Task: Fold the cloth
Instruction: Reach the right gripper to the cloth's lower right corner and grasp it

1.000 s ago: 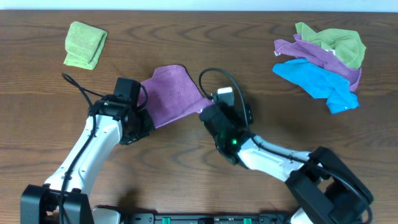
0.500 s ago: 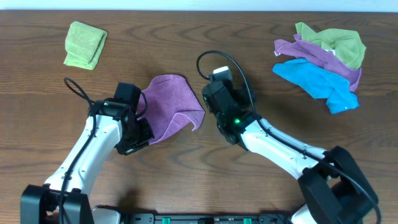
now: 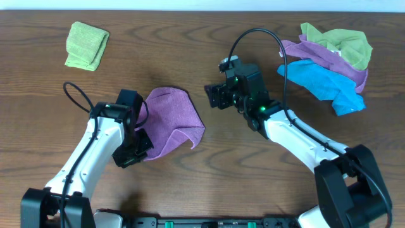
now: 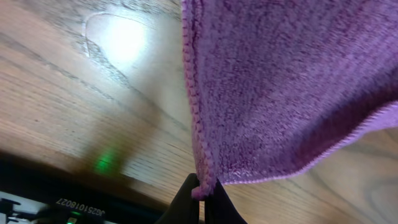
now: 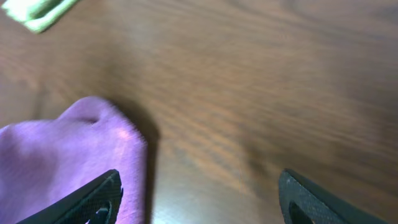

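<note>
The purple cloth [image 3: 171,120] lies folded over on the wooden table, left of centre. My left gripper [image 3: 140,147] is shut on its near-left corner; the left wrist view shows the cloth [image 4: 286,87] hanging from the pinched corner at the fingertips [image 4: 202,190]. My right gripper [image 3: 215,96] is open and empty above the table, to the right of the cloth and clear of it. In the right wrist view the cloth [image 5: 68,149] sits at the lower left, beside the left finger, with bare wood between the fingers [image 5: 199,199].
A folded green cloth [image 3: 87,45] lies at the far left; it also shows in the right wrist view [image 5: 37,11]. A heap of green, purple and blue cloths [image 3: 329,60] sits at the far right. The table's near edge shows in the left wrist view [image 4: 62,193].
My right gripper let go of the cloth's right corner and moved up and away from the near edge, now open. My left gripper drew its corner toward the near edge, and the cloth settled into a fold.
</note>
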`<state>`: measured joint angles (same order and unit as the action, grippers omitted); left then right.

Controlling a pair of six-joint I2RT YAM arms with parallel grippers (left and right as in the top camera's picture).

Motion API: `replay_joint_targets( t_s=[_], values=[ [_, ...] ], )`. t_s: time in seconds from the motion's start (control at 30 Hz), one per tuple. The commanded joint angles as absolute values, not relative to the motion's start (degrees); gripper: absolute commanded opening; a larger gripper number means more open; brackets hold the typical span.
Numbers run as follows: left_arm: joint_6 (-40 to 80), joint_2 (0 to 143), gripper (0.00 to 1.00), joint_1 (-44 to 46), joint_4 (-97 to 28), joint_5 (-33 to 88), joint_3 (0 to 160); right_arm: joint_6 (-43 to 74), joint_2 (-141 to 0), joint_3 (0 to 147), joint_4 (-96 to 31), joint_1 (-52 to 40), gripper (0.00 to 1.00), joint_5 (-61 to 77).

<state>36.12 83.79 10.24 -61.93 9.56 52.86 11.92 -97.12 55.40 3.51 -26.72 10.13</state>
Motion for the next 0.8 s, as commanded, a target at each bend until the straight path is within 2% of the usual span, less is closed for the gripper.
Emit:
replay_joint_targets(
  t_s=[0.0, 0.27, 0.37, 0.5, 0.63, 0.7, 0.77],
  values=[
    [39.29, 83.77, 0.06, 10.15, -62.33, 5.50, 53.32, 11.51, -98.96, 56.18, 3.33, -27.40, 0.79, 18.31],
    [40.38, 83.77, 0.06, 10.15, -61.95, 4.56, 53.32, 11.55, -107.59, 57.49, 9.93, -29.78, 0.73, 24.69],
    [41.41, 83.77, 0.06, 10.15, -61.87, 4.43, 53.32, 11.53, -110.96, 61.19, 8.80, -30.22, 0.73, 26.96],
    [41.85, 83.77, 0.06, 10.13, -61.21, 4.36, 53.34, 10.81, -109.56, 64.99, -0.89, -29.91, 0.68, 33.89],
    [41.85, 83.77, 0.06, 10.13, -60.23, 4.25, 53.43, 1.34, -100.97, 67.02, -18.02, -29.93, 0.73, 23.49],
    [42.09, 83.77, 0.06, 10.13, -59.53, 4.25, 53.43, -0.34, -97.23, 66.96, -25.67, -30.74, 0.70, 16.56],
    [42.09, 83.77, 0.06, 10.13, -58.57, 4.27, 53.43, -0.56, -95.20, 66.15, -31.27, -32.42, 0.63, 15.20]
  ],
)
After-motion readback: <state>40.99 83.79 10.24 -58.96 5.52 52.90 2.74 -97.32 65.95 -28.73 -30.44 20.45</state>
